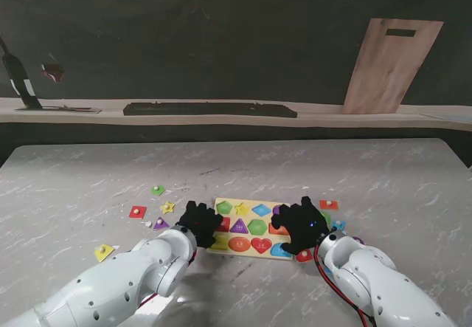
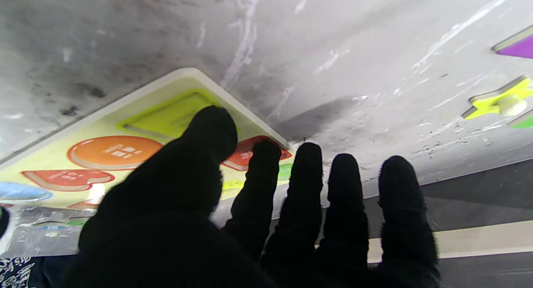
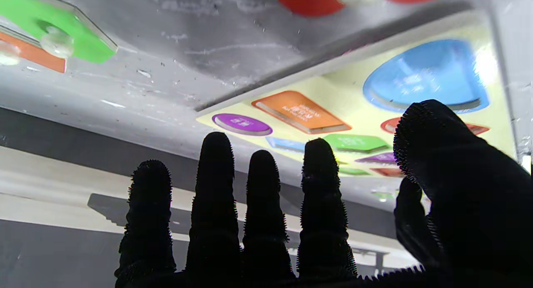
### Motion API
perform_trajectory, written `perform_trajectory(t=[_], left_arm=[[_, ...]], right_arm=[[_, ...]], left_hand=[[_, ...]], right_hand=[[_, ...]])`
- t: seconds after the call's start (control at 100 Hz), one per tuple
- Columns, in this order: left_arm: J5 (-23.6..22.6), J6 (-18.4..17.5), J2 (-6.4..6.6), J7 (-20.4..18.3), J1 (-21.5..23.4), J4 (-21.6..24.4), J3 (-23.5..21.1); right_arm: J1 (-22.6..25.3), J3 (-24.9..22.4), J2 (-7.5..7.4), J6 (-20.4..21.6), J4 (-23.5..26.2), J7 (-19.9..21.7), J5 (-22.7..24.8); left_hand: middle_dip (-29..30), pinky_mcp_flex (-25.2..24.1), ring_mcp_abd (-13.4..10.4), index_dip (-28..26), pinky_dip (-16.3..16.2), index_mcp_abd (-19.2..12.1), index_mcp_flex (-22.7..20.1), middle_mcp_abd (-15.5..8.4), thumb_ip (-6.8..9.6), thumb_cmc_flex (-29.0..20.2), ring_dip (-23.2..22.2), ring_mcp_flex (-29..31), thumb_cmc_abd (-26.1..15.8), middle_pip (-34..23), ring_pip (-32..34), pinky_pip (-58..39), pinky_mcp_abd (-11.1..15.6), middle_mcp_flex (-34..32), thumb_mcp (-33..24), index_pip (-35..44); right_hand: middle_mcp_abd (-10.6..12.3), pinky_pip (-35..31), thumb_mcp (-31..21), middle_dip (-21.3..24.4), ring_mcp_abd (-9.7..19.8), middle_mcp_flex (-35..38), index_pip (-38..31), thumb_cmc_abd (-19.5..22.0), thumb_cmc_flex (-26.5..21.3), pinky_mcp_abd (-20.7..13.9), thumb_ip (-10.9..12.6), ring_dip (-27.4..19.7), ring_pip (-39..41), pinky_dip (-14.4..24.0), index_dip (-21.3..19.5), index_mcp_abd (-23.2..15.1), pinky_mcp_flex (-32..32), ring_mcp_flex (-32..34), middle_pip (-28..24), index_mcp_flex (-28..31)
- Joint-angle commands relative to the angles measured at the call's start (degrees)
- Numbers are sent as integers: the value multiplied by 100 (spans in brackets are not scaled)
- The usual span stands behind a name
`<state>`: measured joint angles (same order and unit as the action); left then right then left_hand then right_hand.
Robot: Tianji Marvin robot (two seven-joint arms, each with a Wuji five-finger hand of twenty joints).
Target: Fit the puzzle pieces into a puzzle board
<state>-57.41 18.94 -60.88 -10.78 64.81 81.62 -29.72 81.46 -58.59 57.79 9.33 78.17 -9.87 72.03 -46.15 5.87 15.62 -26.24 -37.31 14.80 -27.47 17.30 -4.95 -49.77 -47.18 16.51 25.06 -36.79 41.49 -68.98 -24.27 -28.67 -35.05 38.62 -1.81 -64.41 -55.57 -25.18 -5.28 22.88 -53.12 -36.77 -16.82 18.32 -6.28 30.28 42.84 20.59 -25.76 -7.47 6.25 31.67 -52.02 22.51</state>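
Big grey marble table fills the view, w/ a dark bar and a wooden board on the ledge far from me. Mid-table, near me, sits the puzzle board, flat, pale yellow, its slots showing coloured shapes (wrist views suggest most are bare recesses, no pegs in them). Left hand hovers over the board's left edge, fingers spread, holding nothing. Right hand hangs over the right edge, fingers likewise apart and empty; can't tell if either palm touches the board. Loose pieces lie scattered: to the left, a red square, yellow star, green piece, purple triangle, yellow piece; to the right, an orange piece and a red one just beside the board. Pieces look thin, stiff, light and slick-faced, prob wood; flat edges would be hard to pinch off the table, so I'd go for the small white knob on top, thumb + index
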Motion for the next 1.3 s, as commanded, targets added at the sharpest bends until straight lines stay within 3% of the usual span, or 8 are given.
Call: perform_trajectory(t=[0.0, 0.17, 0.22, 0.26, 0.38, 0.6, 0.85, 1.29], left_arm=[[43, 9, 140, -178, 165, -232, 57], [34, -22, 156, -240, 185, -200, 22], [24, -31, 161, -256, 201, -186, -2], [13, -38, 167, -277, 217, -170, -24], [-53, -83, 196, -368, 277, -110, -109], [-302, -195, 257, -555, 505, 66, -391], [-649, -380, 318, -809, 853, 343, -802], [-1143, -553, 354, -1134, 1392, 756, -1421]], right_arm=[[33, 102, -37, -36, -22, -65, 92], [-147, 399, -30, -202, -231, -169, 22], [-214, 496, -26, -234, -291, -172, -18], [-268, 575, -20, -251, -339, -167, -68], [-436, 822, 2, -283, -480, -180, -223], [-688, 1190, 60, -302, -670, -190, -537], [-798, 1331, 65, -188, -672, -80, -619], [-1109, 1710, 144, -154, -789, -78, -910]], left_hand=[[-111, -8, 175, -81, -144, -281, -739, 5, -206, -273, -75, 139, 443, -116, 106, -150, 364, -89, 257, 1079], [-113, -4, 174, -80, -145, -281, -737, -4, -199, -272, -75, 144, 427, -115, 106, -152, 369, -92, 292, 1089], [-114, 1, 178, -82, -146, -283, -740, -2, -194, -280, -76, 147, 432, -115, 107, -154, 366, -95, 298, 1094], [-114, 1, 173, -83, -146, -295, -734, -7, -193, -281, -77, 144, 428, -113, 106, -154, 367, -92, 304, 1098], [-115, -5, 168, -92, -145, -306, -731, -12, -190, -305, -76, 141, 437, -112, 104, -150, 378, -92, 311, 1114], [-115, -4, 158, -110, -144, -334, -736, -17, -193, -347, -73, 148, 471, -107, 97, -149, 385, -98, 317, 1173], [-116, -10, 152, -113, -136, -371, -749, -30, -209, -382, -74, 164, 476, -105, 101, -141, 391, -121, 346, 1246], [-121, -2, 173, -111, -133, -366, -742, -17, -212, -411, -75, 185, 421, -94, 94, -147, 400, -143, 464, 1323]], right_hand=[[-192, -16, -51, 22, -81, -72, -54, -2, 17, 101, 187, -46, 33, 83, -100, -102, -67, -65, -95, 113], [-168, -91, -257, -28, -48, 186, -217, 164, -424, 64, 212, -12, 162, 94, -203, -375, 3, 64, -246, 592], [-144, -127, -321, -54, -38, 344, -543, 10, -702, 65, -251, -40, 228, 61, 406, -543, 19, 129, -261, 735], [-128, -135, -345, -65, -22, 464, -777, -100, -894, 56, -456, -42, 248, 56, 645, -669, 35, 178, -279, 816], [-85, -147, -352, -91, 0, 710, -1300, -208, -1244, 42, -670, -30, 317, 61, 1010, -977, 80, 289, -317, 1019], [-34, -164, -340, -103, 9, 880, -1406, -129, -1244, 32, -685, -20, 362, 69, 1065, -1044, 128, 388, -349, 1225], [-16, -172, -330, -109, 31, 872, -1341, -166, -1107, 37, -653, -18, 372, 75, 1127, -778, 152, 394, -344, 993], [0, -176, -339, -120, 43, 863, -1305, -121, -1077, 36, -626, -16, 388, 80, 1104, -757, 161, 407, -358, 936]])
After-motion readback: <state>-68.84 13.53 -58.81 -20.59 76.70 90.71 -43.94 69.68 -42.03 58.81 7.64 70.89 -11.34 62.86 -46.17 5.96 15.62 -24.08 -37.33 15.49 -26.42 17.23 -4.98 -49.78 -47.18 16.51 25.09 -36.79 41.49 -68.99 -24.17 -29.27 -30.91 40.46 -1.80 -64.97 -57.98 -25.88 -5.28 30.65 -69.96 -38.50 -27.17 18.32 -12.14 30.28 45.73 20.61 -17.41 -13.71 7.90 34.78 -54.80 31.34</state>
